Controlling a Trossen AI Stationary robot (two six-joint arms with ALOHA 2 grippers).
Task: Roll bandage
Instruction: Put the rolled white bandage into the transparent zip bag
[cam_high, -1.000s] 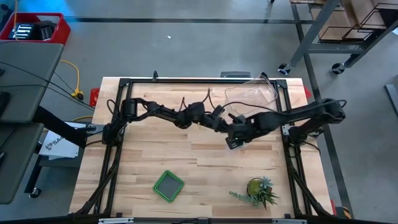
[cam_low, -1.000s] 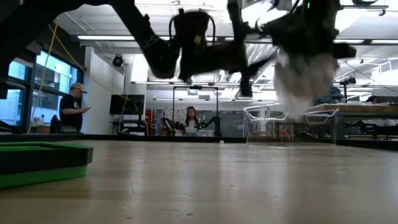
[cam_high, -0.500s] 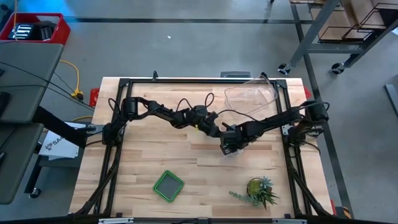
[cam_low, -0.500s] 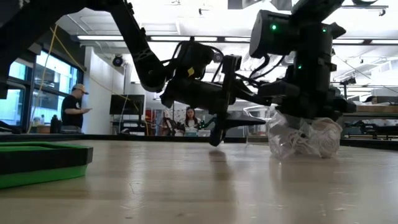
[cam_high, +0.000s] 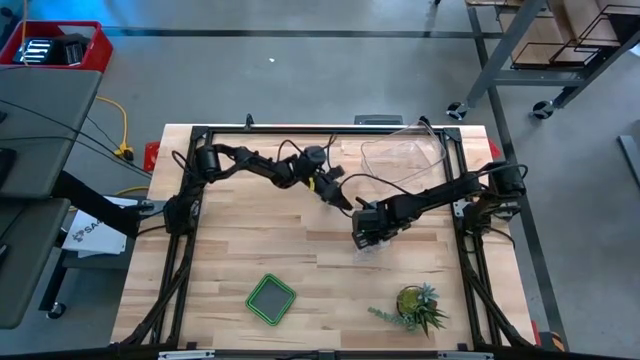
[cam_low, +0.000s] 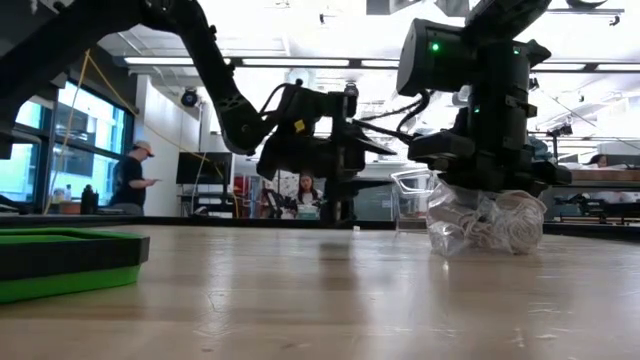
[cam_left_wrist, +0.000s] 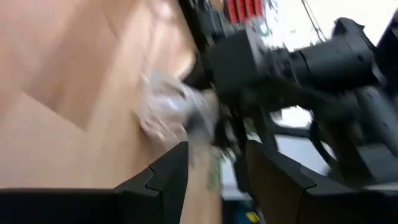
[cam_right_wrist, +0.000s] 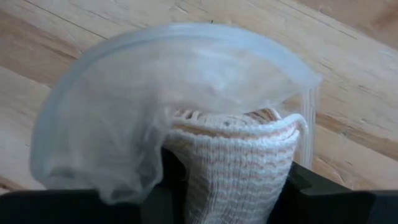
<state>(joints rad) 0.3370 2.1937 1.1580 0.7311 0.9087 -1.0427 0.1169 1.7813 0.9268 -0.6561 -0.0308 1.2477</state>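
The bandage (cam_right_wrist: 239, 163) is a white ribbed bundle inside a crinkly clear plastic bag (cam_low: 485, 225). The bag rests by its underside on the table, right of the middle (cam_high: 372, 250). My right gripper (cam_high: 366, 238) stands over it, pointing down, shut on the bagged bandage. My left gripper (cam_high: 338, 198) hangs open and empty above the table, a little to the far left of the bag. In the left wrist view its fingers (cam_left_wrist: 171, 168) frame the blurred bag (cam_left_wrist: 165, 115). My right gripper pinches the bandage bundle (cam_right_wrist: 236, 177) between its two fingers, from above, pointing down. The bag's clear film (cam_right_wrist: 124, 124) bulges around the bundle; whether film lies between pads and cloth, I cannot tell. The bag's underside (cam_low: 480, 248) sits on the table.
A clear plastic tub (cam_high: 405, 155) stands at the far right. A green square tray (cam_high: 271, 298) lies near the front, and a small plant (cam_high: 418, 305) is at the front right. People (cam_low: 135, 175) stand in the room beyond the table.
My right gripper has come down and toward the near left with the bag, which hung clear of the table and now rests on it. My left gripper has drawn back toward the far left and come down.
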